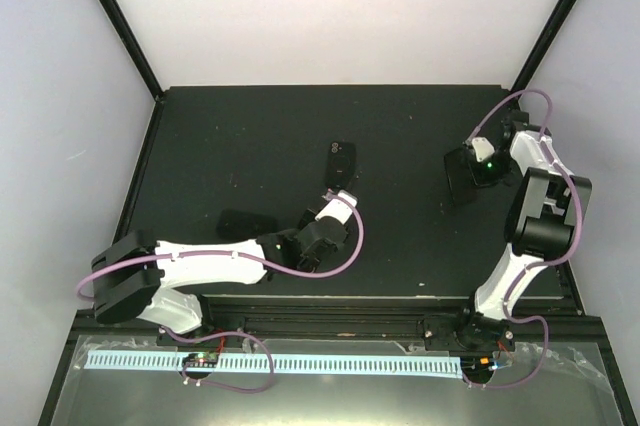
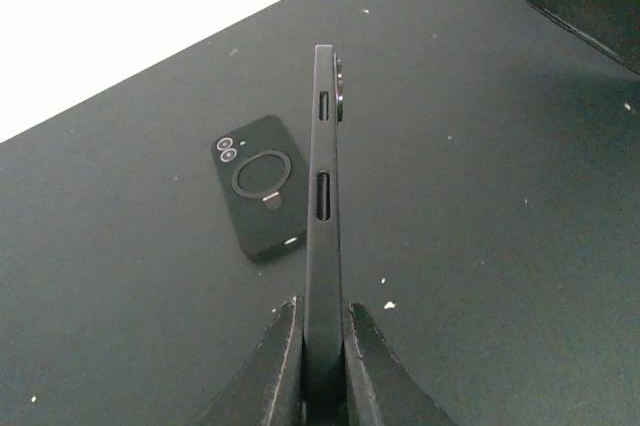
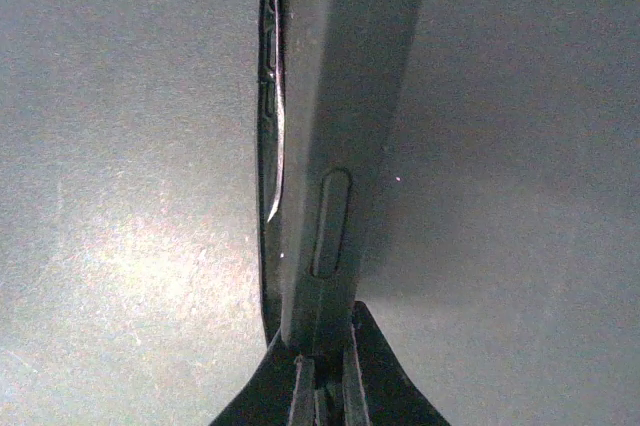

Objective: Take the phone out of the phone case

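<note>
My left gripper (image 2: 323,308) is shut on a thin black cased phone (image 2: 323,176) held edge-on, with side button slots and a camera bump showing. In the top view this gripper (image 1: 340,196) is at the table's middle. My right gripper (image 3: 320,326) is shut on the bottom of a second black phone case (image 3: 345,126), also edge-on, with a long side slot. A thin glinting phone edge (image 3: 273,146) stands slightly apart from its left side. In the top view the right gripper (image 1: 468,171) holds it at the right of the table.
A small black case with a ring holder and two camera holes (image 2: 258,186) lies flat on the black table (image 1: 250,136), just beyond my left gripper; it also shows in the top view (image 1: 343,159). A dark flat shape (image 1: 245,221) lies left of the left wrist.
</note>
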